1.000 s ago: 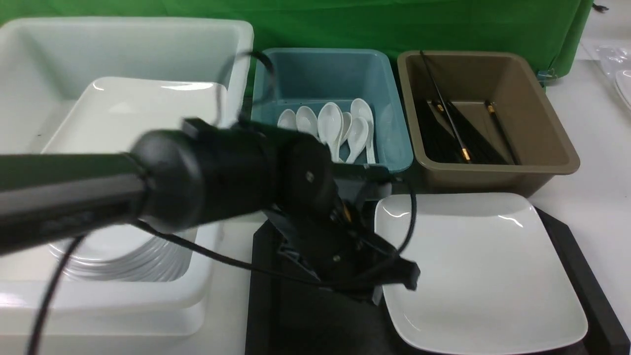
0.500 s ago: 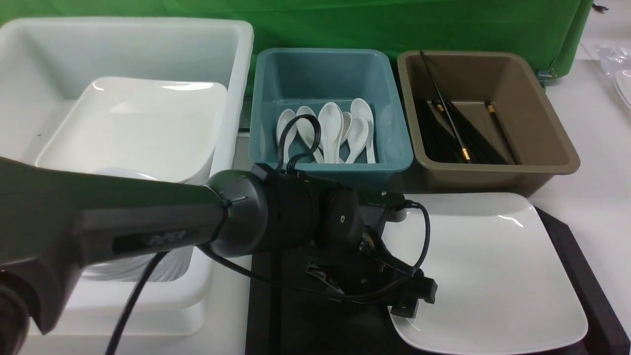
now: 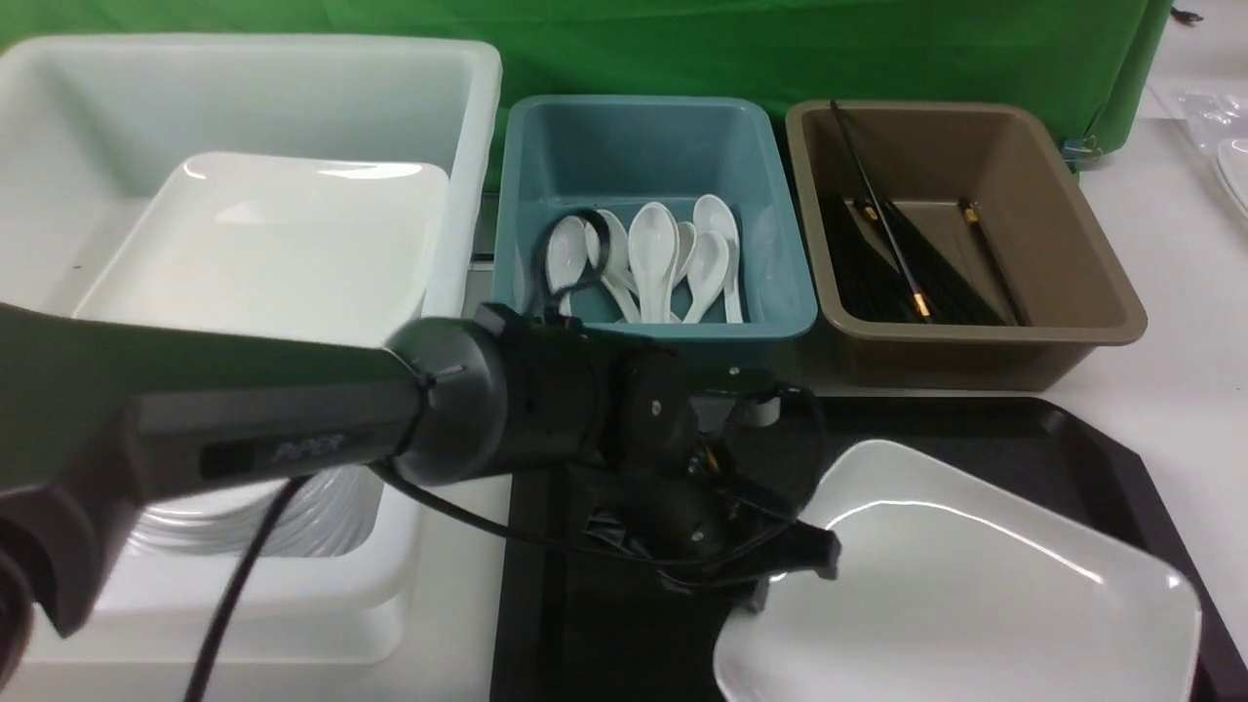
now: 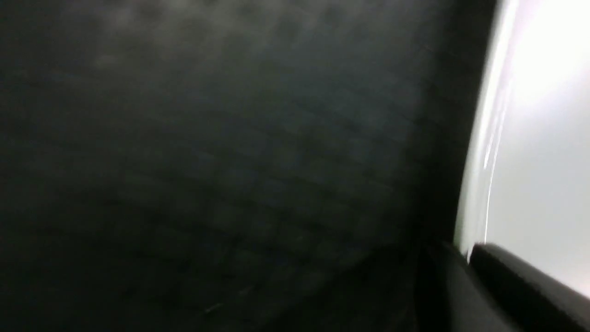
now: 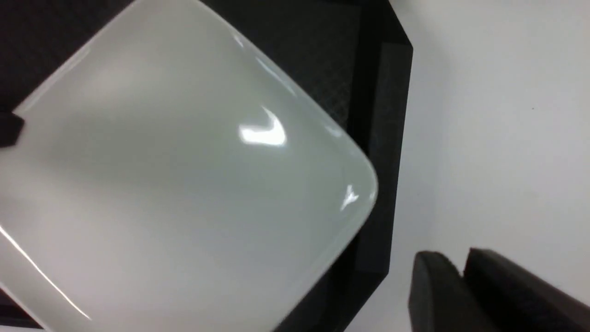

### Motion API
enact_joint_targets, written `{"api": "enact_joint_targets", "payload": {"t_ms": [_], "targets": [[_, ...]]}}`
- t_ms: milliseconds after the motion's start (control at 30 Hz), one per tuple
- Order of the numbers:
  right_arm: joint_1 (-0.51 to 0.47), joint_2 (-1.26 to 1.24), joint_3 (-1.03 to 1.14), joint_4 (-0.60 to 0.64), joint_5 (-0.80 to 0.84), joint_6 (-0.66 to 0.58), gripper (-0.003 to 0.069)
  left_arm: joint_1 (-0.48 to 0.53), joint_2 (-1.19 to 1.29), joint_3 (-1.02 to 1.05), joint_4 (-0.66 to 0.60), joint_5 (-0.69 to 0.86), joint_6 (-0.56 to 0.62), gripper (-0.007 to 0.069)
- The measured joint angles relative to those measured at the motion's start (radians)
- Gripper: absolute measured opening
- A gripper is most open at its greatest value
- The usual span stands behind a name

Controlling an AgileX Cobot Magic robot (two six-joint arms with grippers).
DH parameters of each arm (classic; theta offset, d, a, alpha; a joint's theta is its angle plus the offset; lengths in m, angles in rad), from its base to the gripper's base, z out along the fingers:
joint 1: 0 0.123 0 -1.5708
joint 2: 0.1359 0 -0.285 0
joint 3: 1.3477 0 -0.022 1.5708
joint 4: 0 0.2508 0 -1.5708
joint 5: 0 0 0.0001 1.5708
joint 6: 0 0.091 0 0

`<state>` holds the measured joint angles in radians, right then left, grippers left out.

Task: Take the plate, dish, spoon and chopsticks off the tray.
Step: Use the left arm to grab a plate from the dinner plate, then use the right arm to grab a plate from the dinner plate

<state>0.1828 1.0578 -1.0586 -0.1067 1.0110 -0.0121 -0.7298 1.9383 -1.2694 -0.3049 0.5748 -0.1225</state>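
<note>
The large white plate (image 3: 965,585) lies turned on the black tray (image 3: 975,419). My left gripper (image 3: 780,575) is shut on the plate's left rim. In the left wrist view the rim (image 4: 479,161) runs between the gripper's fingers (image 4: 468,253), above the tray's patterned floor (image 4: 230,161). My right gripper (image 5: 461,258) is shut and empty over the white table, beside the tray's cut-off corner (image 5: 382,115); the plate (image 5: 184,175) fills most of that view. No spoon or chopsticks show on the tray.
A big white bin (image 3: 468,117) at the left holds stacked square plates (image 3: 263,244) and ribbed small dishes (image 3: 244,517). A blue bin (image 3: 770,224) holds several white spoons (image 3: 653,253). A brown bin (image 3: 1092,253) holds black chopsticks (image 3: 907,273). A green cloth hangs behind.
My left gripper reached the plate's left edge and shut on it. The plate is now turned and shifted toward me, baring the tray's far part.
</note>
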Motion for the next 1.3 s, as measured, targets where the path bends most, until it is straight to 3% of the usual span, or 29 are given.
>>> {"api": "enact_joint_targets", "payload": {"t_ms": [333, 1000, 1133, 1233, 1300], "targets": [[0.0, 0.0, 0.0, 0.0, -0.003, 0.0, 0.014, 0.083, -0.076, 0.0, 0.018, 0.073, -0.001, 0.0013], [0.0, -0.002, 0.048, 0.04, -0.024, 0.005, 0.0146, 0.085, -0.077, 0.041, 0.027, 0.282, -0.049, 0.0016], [0.0, 0.015, 0.147, 0.047, -0.12, 0.061, 0.0211, 0.085, -0.077, 0.041, 0.032, 0.286, -0.049, 0.0018], [-0.015, 0.104, 0.194, 0.058, -0.175, 0.087, 0.0328, 0.085, -0.077, 0.041, 0.032, 0.289, -0.05, 0.0019], [-0.033, 0.159, 0.196, 0.081, -0.191, 0.083, 0.0363, 0.085, -0.077, 0.041, 0.034, 0.29, -0.052, 0.0021]]}}
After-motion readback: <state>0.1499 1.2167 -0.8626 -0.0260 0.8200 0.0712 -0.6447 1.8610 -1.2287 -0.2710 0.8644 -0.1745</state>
